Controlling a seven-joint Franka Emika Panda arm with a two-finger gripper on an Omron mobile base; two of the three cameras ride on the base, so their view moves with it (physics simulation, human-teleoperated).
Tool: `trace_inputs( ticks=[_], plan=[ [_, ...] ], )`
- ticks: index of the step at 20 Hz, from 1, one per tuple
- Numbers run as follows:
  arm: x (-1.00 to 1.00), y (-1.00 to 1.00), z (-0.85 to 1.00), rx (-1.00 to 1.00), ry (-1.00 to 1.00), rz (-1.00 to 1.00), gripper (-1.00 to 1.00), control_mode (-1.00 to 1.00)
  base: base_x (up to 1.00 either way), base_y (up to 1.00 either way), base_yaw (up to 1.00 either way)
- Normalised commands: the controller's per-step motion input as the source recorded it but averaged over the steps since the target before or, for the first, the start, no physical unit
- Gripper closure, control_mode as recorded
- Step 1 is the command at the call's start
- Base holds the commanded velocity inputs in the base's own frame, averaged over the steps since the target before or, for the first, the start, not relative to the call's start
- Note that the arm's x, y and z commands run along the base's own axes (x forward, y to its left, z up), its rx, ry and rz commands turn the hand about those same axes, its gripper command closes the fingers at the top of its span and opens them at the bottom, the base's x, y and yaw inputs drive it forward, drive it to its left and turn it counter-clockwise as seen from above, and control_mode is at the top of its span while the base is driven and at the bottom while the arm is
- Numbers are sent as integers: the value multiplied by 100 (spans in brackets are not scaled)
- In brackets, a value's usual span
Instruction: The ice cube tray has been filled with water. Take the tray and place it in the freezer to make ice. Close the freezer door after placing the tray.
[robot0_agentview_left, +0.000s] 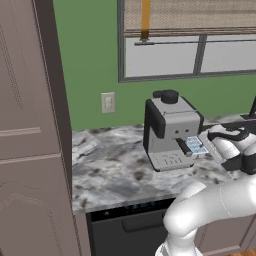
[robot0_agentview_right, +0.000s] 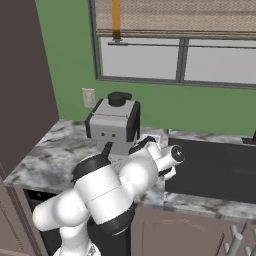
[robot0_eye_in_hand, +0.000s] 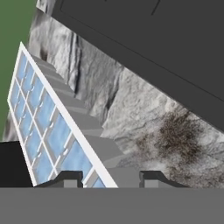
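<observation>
A: Nearest the hand camera, what do you see?

B: The gripper has its two tips astride the near edge of the tray, one on the cell side, one on the underside. The jaws look clenched on that edge.

A: And the tray itself?

B: Tilted, its far end raised off the counter, water pale blue in the cells. In the left base view it hangs beside the coffee machine, close to its spout.

A: So which step?

B: I judge the pick-up: grasped and lifting. Carrying, placing and closing the door all remain.

A: The arm?

B: Elbow bent low in front of the counter, forearm reaching forward and right, hand turned sideways near the dark cooktop.

A: Next?

B: Probably level the tray so nothing spills, clear the machine, then drive toward the freezer. Beyond are the green wall and the window.
</observation>
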Motion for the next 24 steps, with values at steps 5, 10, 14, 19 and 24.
trace_inputs(
  ticks=[5, 10, 14, 19, 24],
  plan=[
    [-31, -18, 36, 1, -10, 13, 100, -100, 0, 0, 0],
    [-36, -45, 45, 2, -11, 8, 100, -100, 0, 0, 0],
    [-42, -52, 47, 1, -8, 6, 100, -100, 0, 0, 0],
    [-34, -42, 48, 0, 0, 2, 100, -100, 0, 0, 0],
    [-43, -26, 44, 0, 0, 3, 100, -100, 0, 0, 0]
  ],
)
